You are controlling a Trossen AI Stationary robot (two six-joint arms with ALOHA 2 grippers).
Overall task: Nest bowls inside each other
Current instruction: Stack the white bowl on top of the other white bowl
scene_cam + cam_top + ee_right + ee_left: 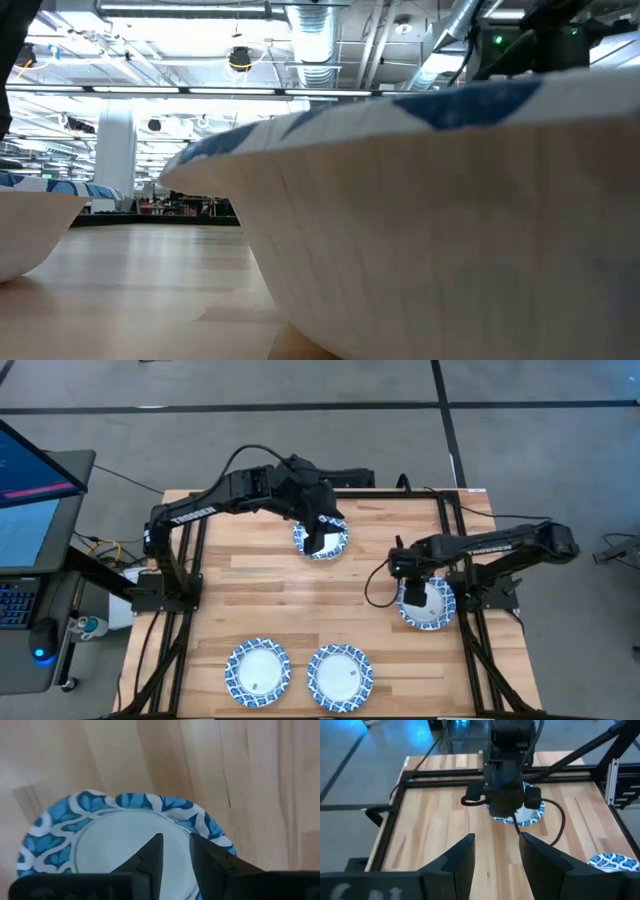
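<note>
The right claw, fingers slightly parted, hangs over a bowl at the tabletop's right edge, while the left claw, spread and empty, hovers over another bowl further back.

A pale wooden table of long planks, edged by a black metal frame, stands on a grey floor crossed by dark lines. At one side of the table, a monitor glows on a stand, with a keyboard just beside it and cables trailing towards the frame. Seen level across the table, the room opens into a wide hall with a bright ceiling of strip lights, silver ducts and pipes, and a white column well back. Blue light falls on the floor beyond the table's far edge in the left wrist view.
</note>
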